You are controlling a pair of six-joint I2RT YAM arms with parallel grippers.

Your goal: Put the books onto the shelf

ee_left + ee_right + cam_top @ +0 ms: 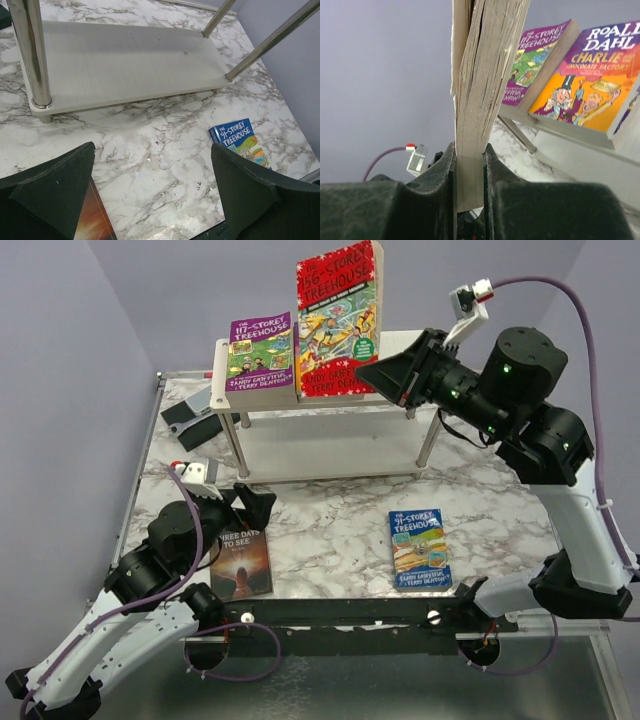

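Books lie in several places. From overhead, the red Treehouse book (338,320) is upright over the top board of the shelf (402,342), which stands toward the far edge of the tabletop (330,520). The purple Treehouse book (260,352) lies flat on that top board just to the red one's left. The blue Treehouse book (420,550) lies flat near the near edge, right of the middle. The dark book (240,562) lies flat near the near edge on the left.

My right wrist camera adds what the overhead view hides: a Roald Dahl book (585,85) on the shelf just beside the purple one. It also gives a close look at the red book's page edges running up between my fingers. My left wrist camera shows the shelf's bare lower board and silver legs, the blue book off to the right, and an orange sliver of the dark book by my left finger.

My right gripper (374,376) is pinched narrow on the red book, gripping it low on its right side with both pads pressed flat against it. I cannot tell whether its bottom edge touches the board. My left gripper (245,502) is spread wide, holding nothing, hovering over the marble just above the dark book.
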